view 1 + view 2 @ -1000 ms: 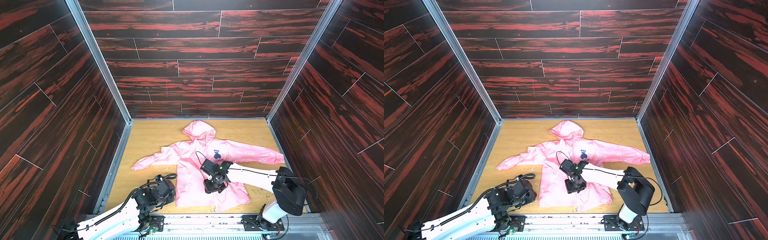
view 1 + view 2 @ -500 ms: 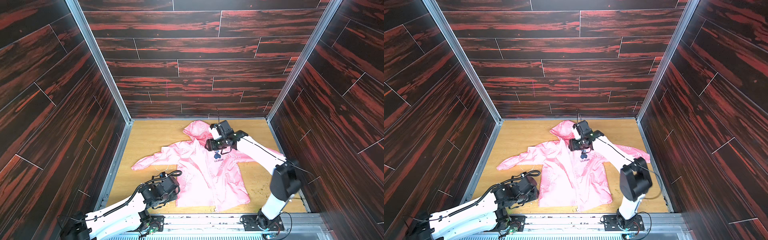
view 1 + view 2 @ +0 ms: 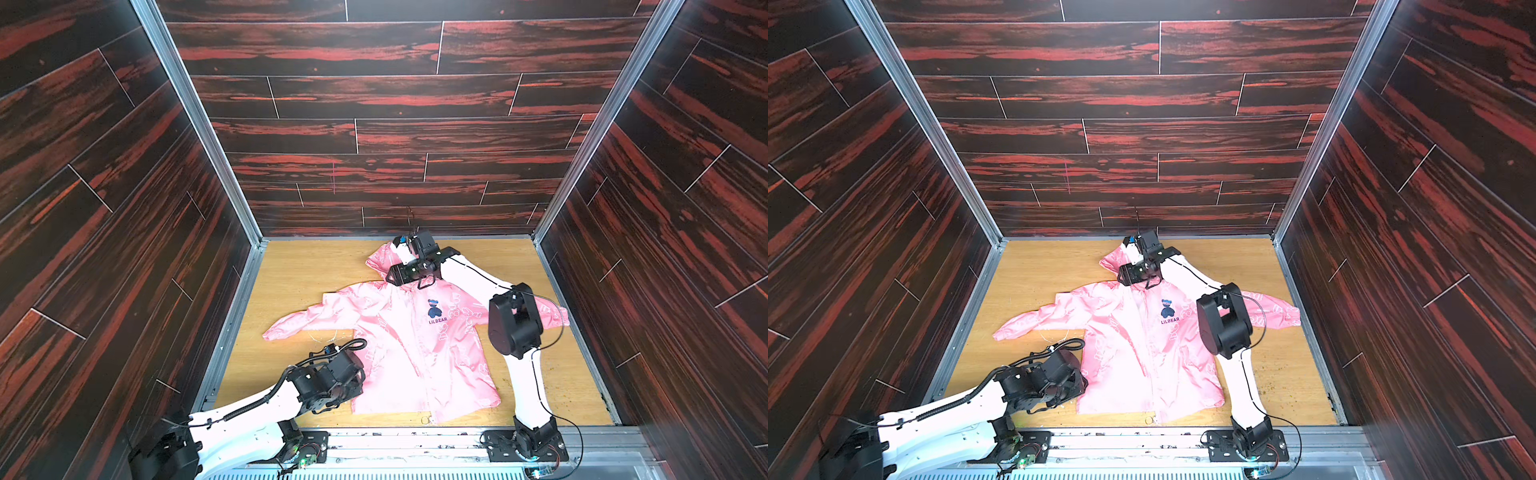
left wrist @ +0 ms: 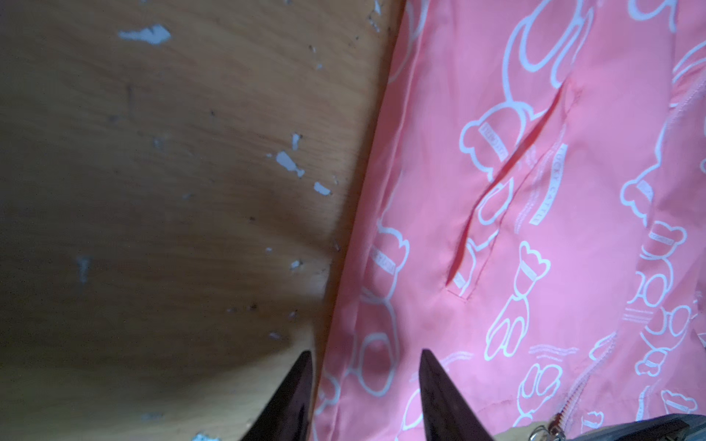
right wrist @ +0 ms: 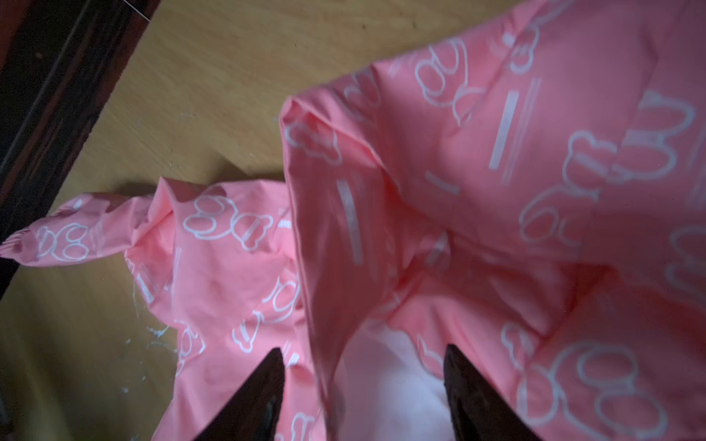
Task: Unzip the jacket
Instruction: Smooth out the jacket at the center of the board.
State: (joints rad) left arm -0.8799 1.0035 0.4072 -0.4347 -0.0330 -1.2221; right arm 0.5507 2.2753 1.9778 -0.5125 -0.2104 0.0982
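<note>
The pink jacket lies flat on the wooden floor, hood toward the far wall, sleeves spread, dark bear logo face up. Its front zipper runs down the middle with the front panels lying together; a small metal ring sits at the zipper's hem end. My left gripper is open at the jacket's near left side, its fingertips either side of the side edge. My right gripper is open over the collar below the hood, with white lining between its fingertips.
Dark wood-patterned walls close in the floor on three sides. A metal rail with both arm bases runs along the near edge. The right arm's elbow hangs over the jacket's right sleeve. The floor's finish is chipped in white flecks.
My right gripper has moved from the middle of the jacket's front up to the collar by the hood. My left gripper has shifted slightly right, in to the jacket's left side edge.
</note>
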